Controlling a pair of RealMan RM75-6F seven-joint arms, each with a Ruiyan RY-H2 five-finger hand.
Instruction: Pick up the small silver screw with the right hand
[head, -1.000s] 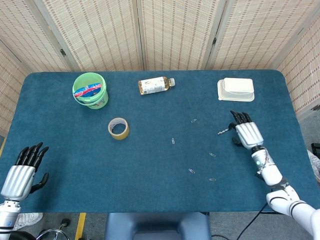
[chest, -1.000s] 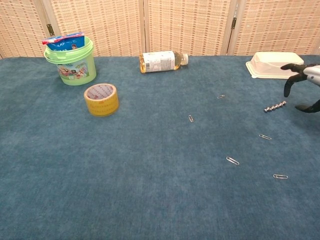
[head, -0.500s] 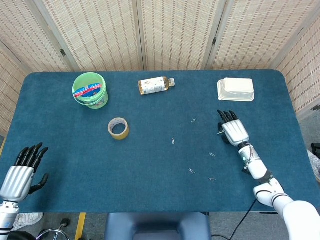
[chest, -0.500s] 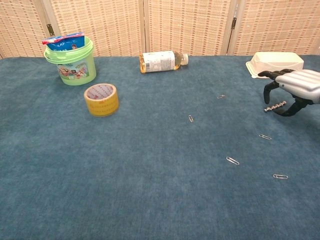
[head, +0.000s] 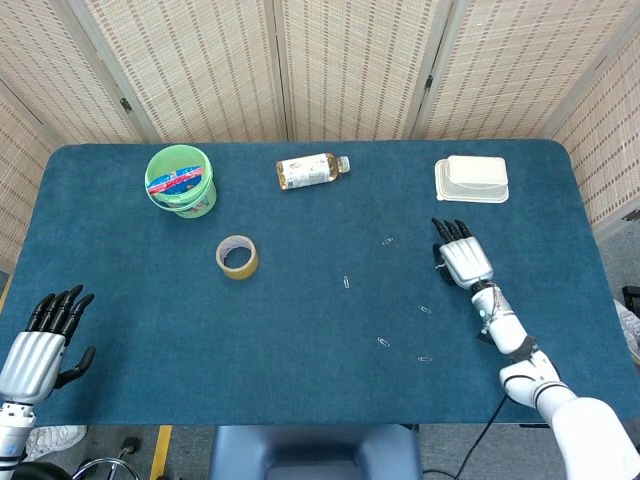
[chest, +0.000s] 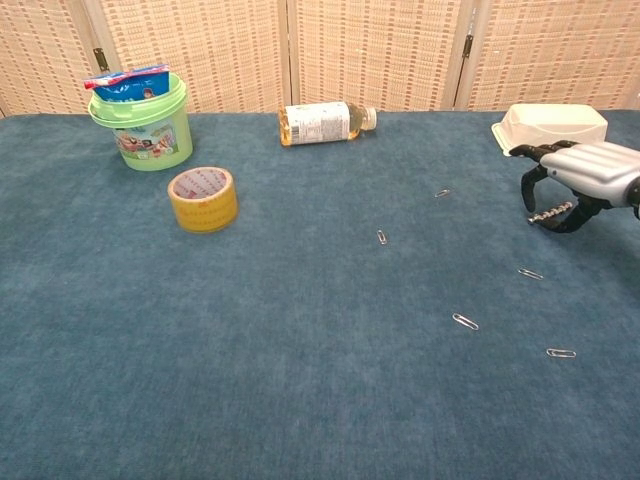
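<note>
The small silver screw (chest: 553, 212) lies on the blue table cloth at the right. My right hand (chest: 585, 175) arches over it, with its fingers (chest: 531, 178) curved down on the screw's left and the thumb (chest: 572, 222) on the cloth just in front of it. The screw still lies on the cloth and I see no firm pinch. In the head view the right hand (head: 463, 262) covers nearly all of the screw. My left hand (head: 40, 345) hangs open and empty over the table's near left corner.
A white lidded box (chest: 550, 128) stands right behind the right hand. Several paper clips (chest: 465, 321) lie scattered left of and in front of the hand. A bottle (chest: 325, 122), a yellow tape roll (chest: 203, 198) and a green bucket (chest: 140, 120) sit farther left.
My right hand has moved left from beside the screw to over it, fingers and thumb now either side of it. The screw and the left hand have not moved.
</note>
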